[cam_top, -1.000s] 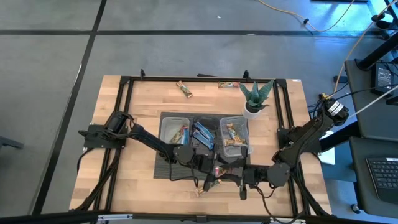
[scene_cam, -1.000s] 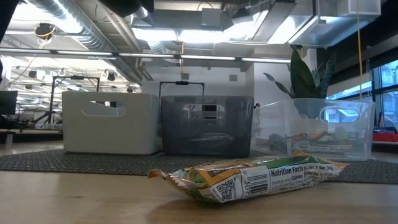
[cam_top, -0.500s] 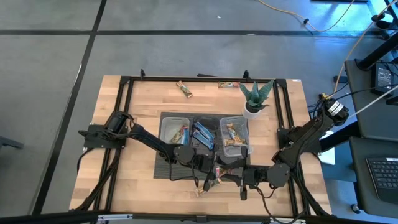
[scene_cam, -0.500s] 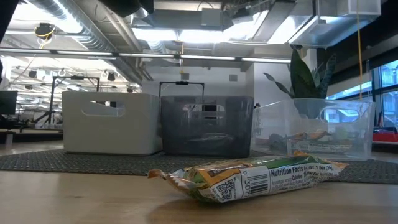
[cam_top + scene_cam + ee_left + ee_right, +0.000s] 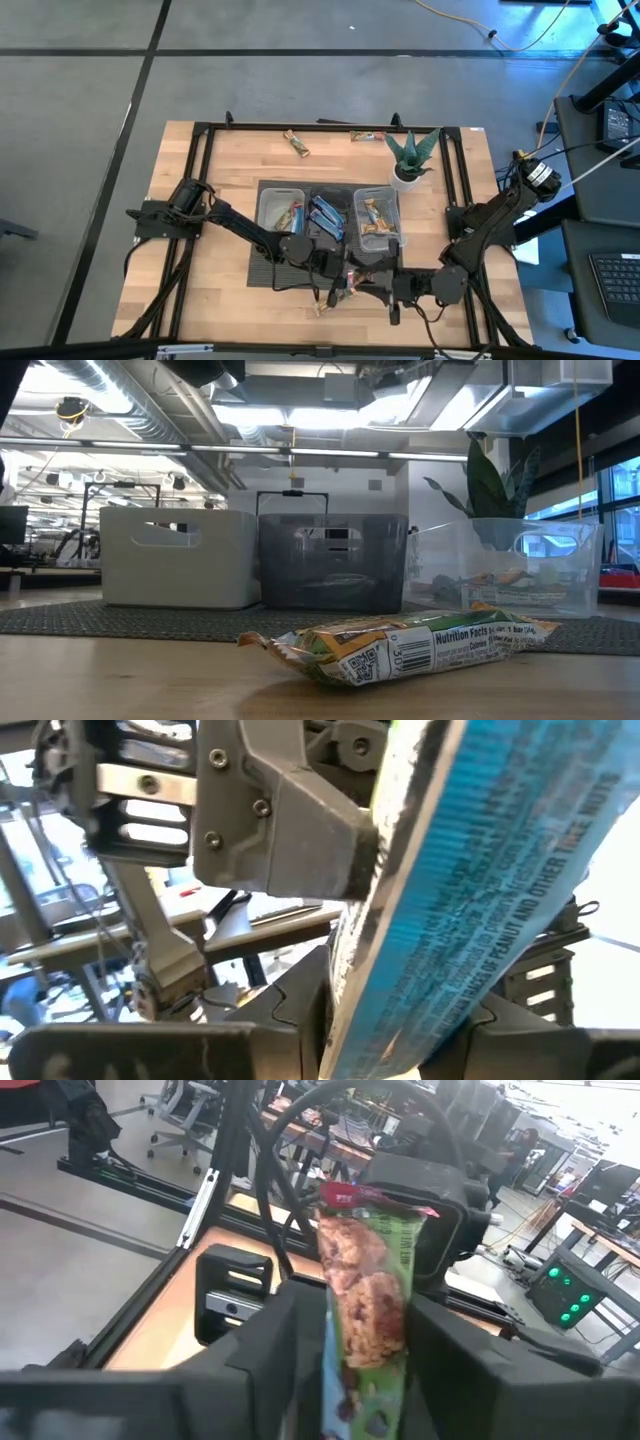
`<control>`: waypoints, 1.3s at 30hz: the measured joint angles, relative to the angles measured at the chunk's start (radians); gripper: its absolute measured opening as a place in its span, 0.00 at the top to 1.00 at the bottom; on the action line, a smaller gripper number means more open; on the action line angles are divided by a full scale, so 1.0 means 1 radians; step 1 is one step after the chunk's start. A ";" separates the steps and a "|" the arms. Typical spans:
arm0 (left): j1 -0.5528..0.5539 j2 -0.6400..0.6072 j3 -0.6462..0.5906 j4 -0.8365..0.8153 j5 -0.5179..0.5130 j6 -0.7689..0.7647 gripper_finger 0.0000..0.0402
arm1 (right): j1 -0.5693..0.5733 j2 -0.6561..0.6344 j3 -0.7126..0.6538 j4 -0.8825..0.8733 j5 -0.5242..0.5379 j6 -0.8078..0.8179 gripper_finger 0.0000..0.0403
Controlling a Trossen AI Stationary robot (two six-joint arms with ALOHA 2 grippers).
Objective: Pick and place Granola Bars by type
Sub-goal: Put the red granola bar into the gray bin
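A granola bar [image 5: 352, 281] hangs above the table's near middle, between my two grippers. It shows its green front with a granola picture [image 5: 365, 1290] in the right wrist view and its blue printed back [image 5: 480, 890] in the left wrist view. My left gripper [image 5: 336, 272] is shut on one end. My right gripper [image 5: 365, 1375] stands open, a finger close on either side of the other end. A second bar [image 5: 400, 645] lies flat on the wood near the front edge [image 5: 322, 303]. My left gripper pinches the bar's end [image 5: 395, 1020] between its two fingers, coming about level from the table's left. The bar sticks out beyond the fingers toward my right gripper, clear of the table. My right gripper: one finger [image 5: 290, 830] lies by the bar's edge; whether it touches, I cannot tell.
Three bins [image 5: 282, 212], [image 5: 327, 216], [image 5: 378, 222] holding bars stand on a dark mat behind the grippers. Two loose bars [image 5: 296, 144], [image 5: 367, 136] lie near the far edge. A spiky potted plant [image 5: 412, 158] stands at the far right. A black frame [image 5: 200, 200] rims the table.
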 joint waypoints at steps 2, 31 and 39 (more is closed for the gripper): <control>0.000 0.000 0.000 -0.005 -0.033 -0.001 0.73 | 0.007 0.000 0.000 -0.002 0.015 0.000 0.47; 0.059 -0.281 -0.001 -1.652 -0.524 -1.277 0.74 | 0.041 0.002 0.000 -0.422 0.062 0.451 0.27; 0.102 -0.282 0.000 -1.809 -0.386 -1.392 0.74 | 0.023 0.002 0.000 -0.447 -0.013 0.452 0.27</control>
